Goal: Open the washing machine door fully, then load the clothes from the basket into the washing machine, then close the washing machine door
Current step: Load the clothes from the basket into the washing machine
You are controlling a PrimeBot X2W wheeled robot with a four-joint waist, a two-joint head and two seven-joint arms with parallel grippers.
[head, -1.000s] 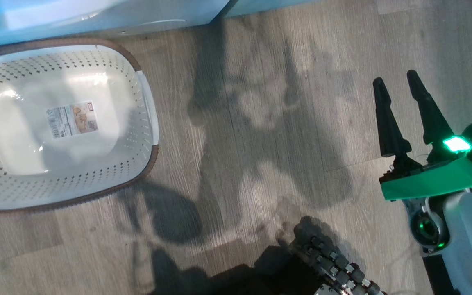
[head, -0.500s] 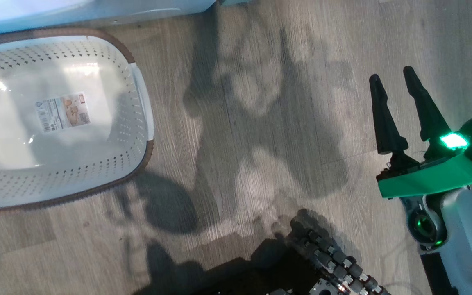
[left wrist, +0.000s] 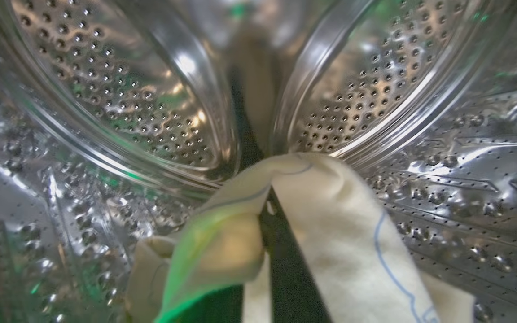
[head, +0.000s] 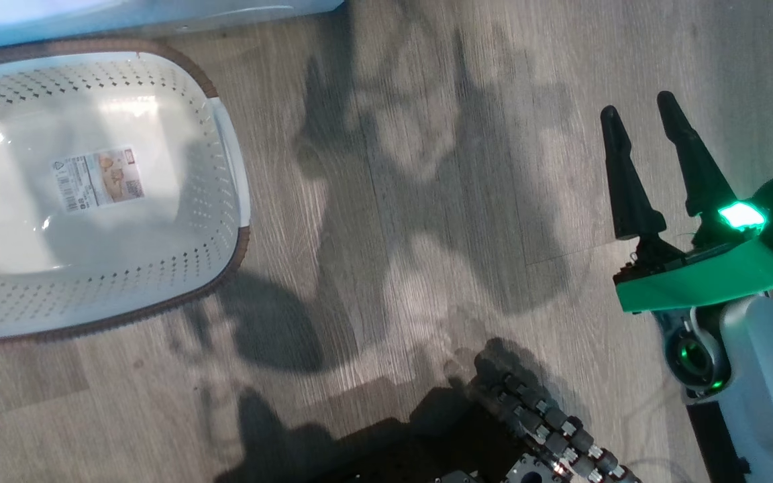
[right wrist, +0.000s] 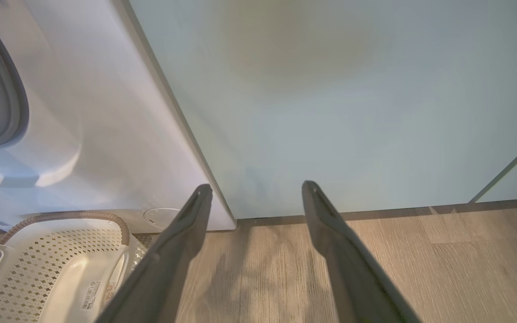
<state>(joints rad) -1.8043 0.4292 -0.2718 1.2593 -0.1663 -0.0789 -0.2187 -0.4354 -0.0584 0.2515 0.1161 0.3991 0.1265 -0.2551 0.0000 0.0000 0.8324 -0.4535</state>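
Observation:
My left gripper [left wrist: 271, 224] is deep inside the washing machine's perforated steel drum [left wrist: 128, 89], starting to open on the clothes [left wrist: 330, 215]. This is pale yellow cloth with thin blue lines, and it drapes over the fingers and hides most of them. The cream basket [head: 215, 221], also in the right wrist view [right wrist: 61, 251], stands on the floor before the white washing machine [right wrist: 88, 112] with just a label sticker inside. My right gripper [head: 638, 111] hovers open over the floor at the right, holding nothing [right wrist: 257, 188]. The washing machine door is out of view.
A pale green cabinet [right wrist: 330, 89] stands right of the washer, down to the wooden floor [head: 427, 201]. My base with its dark cable chain [head: 541, 429] is at the bottom of the head view. Bare floor lies between basket and right gripper.
The head view has shifted a little, so basket and right gripper sit slightly higher and further left in it. My left gripper has moved down a little and begun to open.

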